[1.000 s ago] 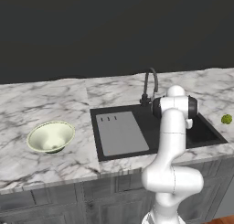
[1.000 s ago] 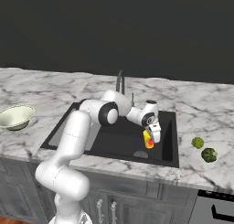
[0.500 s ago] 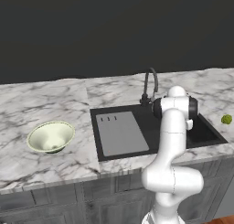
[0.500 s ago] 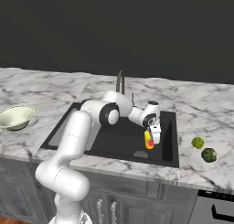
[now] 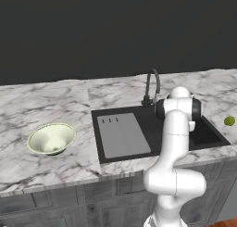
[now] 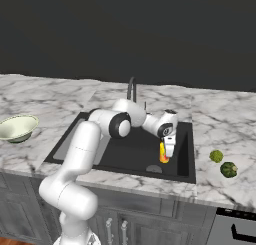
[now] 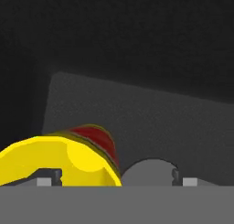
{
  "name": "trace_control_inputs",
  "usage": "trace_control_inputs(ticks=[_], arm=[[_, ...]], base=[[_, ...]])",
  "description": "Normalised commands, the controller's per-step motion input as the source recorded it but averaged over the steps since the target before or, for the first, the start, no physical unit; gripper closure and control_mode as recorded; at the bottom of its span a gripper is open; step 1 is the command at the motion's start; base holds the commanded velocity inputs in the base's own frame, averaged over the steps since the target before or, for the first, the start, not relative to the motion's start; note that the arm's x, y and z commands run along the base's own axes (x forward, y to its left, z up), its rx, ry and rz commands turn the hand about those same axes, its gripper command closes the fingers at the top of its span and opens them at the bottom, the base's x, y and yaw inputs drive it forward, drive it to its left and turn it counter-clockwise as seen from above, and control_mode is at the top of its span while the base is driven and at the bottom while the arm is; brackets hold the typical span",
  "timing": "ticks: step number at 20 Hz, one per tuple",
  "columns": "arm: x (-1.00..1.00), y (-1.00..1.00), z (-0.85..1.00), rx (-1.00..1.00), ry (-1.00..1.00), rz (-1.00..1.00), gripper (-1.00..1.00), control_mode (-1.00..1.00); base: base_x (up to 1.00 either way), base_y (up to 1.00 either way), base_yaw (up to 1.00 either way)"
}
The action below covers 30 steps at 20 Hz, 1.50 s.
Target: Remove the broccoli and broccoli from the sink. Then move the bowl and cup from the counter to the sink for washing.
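The yellow cup (image 6: 162,153) with its red-orange mark is low inside the black sink (image 6: 125,154), toward its right end. In the hand view the cup (image 7: 64,161) lies tilted at the lower left. My gripper (image 6: 168,150) hangs right over it, open; its fingertips (image 7: 49,175) stand wide apart and the cup is beside the left one. Left of the sink (image 5: 152,124), the pale bowl (image 5: 51,139) rests on the marble counter (image 5: 55,105); it also shows as bowl (image 6: 17,127). Two broccoli florets (image 6: 216,156) (image 6: 229,169) lie on the counter right of the sink, one seen as broccoli (image 5: 229,121).
A dark gooseneck tap (image 5: 152,85) rises behind the sink. A grey flat panel (image 5: 122,135) covers the basin's left half. The round drain (image 7: 146,173) is just beside the cup. My white arm reaches over the sink's front edge.
The jaws have gone from shut on the cup to wide open. The cup stays low in the sink under the hand; the arm has barely moved.
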Motion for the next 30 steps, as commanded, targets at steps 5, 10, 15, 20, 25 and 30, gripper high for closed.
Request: trace_control_inputs(ticks=[5,10,15,20,25,30], arm=[[0.0,0.0,0.23,0.11,0.03,-0.05,-1.0,-1.0],[-0.03,0.0,0.28,0.13,0.0,-0.03,-1.0,-1.0],[-0.1,0.0,0.3,0.1,0.0,-0.01,-1.0,-1.0],[-0.17,0.04,0.31,0.01,-0.07,0.0,-1.0,-1.0],[-0.21,0.13,0.34,0.0,-0.09,0.0,-1.0,-1.0],[-0.3,0.15,0.26,-0.06,-0.14,0.0,-1.0,-1.0]], base=[[0.0,0.0,0.0],[0.0,0.0,0.0],[0.0,0.0,0.0],[0.0,0.0,0.0],[0.0,0.0,0.0],[0.0,0.0,0.0]])
